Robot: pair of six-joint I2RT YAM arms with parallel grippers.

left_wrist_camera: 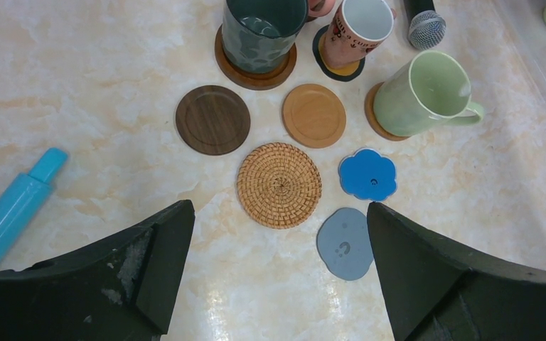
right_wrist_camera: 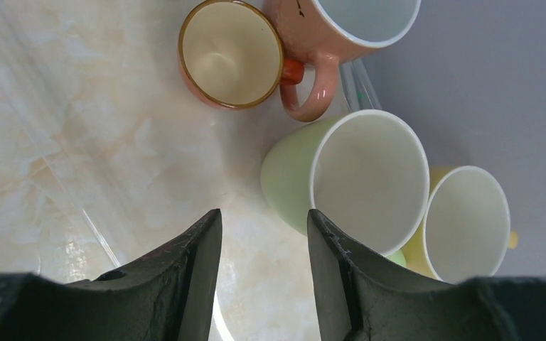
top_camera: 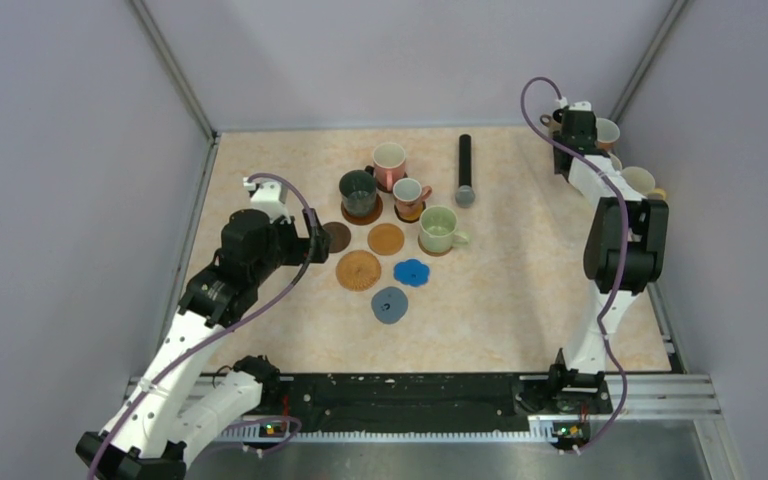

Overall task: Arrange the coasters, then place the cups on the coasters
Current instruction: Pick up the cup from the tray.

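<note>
Five bare coasters lie mid-table: dark brown [left_wrist_camera: 212, 119], tan [left_wrist_camera: 314, 115], woven [left_wrist_camera: 279, 184], blue flower-shaped [left_wrist_camera: 367, 174] and grey-blue [left_wrist_camera: 345, 244]. Behind them, a dark green cup [left_wrist_camera: 263, 28], a pinkish cup [left_wrist_camera: 355, 28] and a pale green cup [left_wrist_camera: 426, 96] each stand on a coaster. A pink cup [top_camera: 390, 160] stands farther back. My left gripper [left_wrist_camera: 277, 213] hovers open above bare table near the woven coaster. My right gripper [right_wrist_camera: 264, 220] is half open at the far right corner with nothing between its fingers. Beside it are a pale green cup [right_wrist_camera: 366, 177], a yellow [right_wrist_camera: 466, 224], a small orange [right_wrist_camera: 231, 53] and a pink one [right_wrist_camera: 341, 28].
A long black cylinder with a grey tip [top_camera: 465, 168] lies behind the pale green cup. A light blue cylinder [left_wrist_camera: 11, 213] lies on the table left of the left gripper. Grey walls close in the table, and the corner cups stand against the right wall [right_wrist_camera: 498, 85].
</note>
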